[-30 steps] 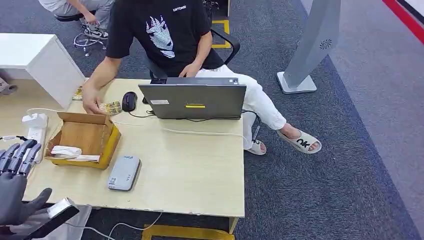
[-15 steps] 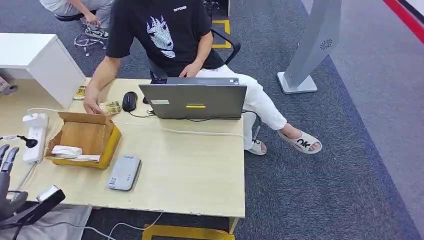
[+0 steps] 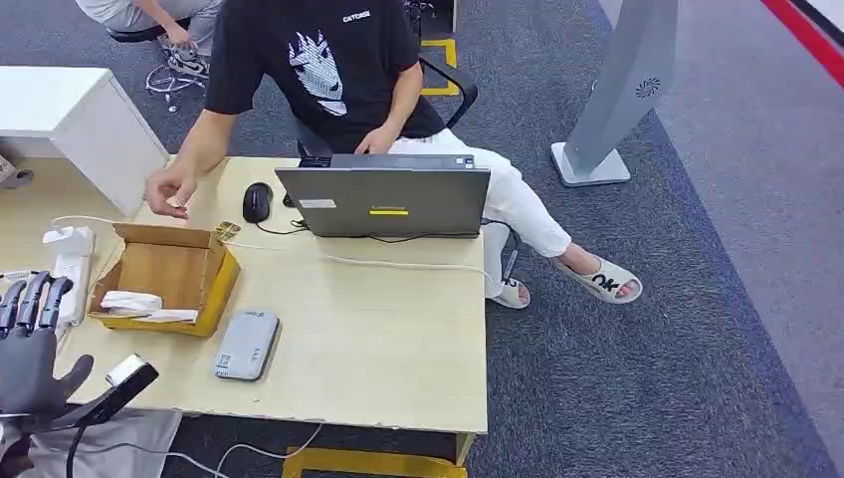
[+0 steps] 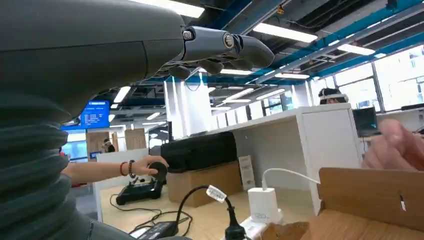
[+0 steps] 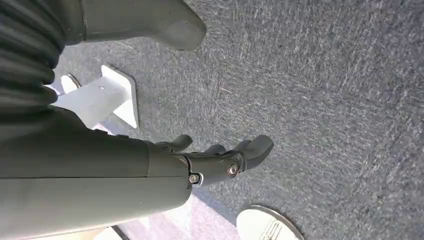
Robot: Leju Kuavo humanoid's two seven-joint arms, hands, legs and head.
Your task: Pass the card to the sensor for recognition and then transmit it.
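A small patterned card (image 3: 227,231) lies on the desk just behind the cardboard box (image 3: 169,274), near the mouse (image 3: 257,201). A person's hand (image 3: 169,189) hovers above and to the left of it, also blurred in the left wrist view (image 4: 395,147). The grey flat sensor (image 3: 247,344) lies at the desk's front, right of the box. My left hand (image 3: 30,349) is raised by the desk's left front corner, fingers apart (image 4: 220,47), holding nothing. My right hand (image 5: 220,160) hangs over grey carpet, empty, its fingers loosely extended.
A laptop (image 3: 383,199) stands open at the desk's back with a seated person behind it. A white power strip (image 3: 70,264) and cables lie left of the box, with a white charger (image 4: 262,205) plugged in. A grey pillar stand (image 3: 617,100) stands on the carpet at the right.
The person has let go of the card on the desk and lifted the hand away to the left. My left hand moved left, partly out of view, then came back right beside the desk.
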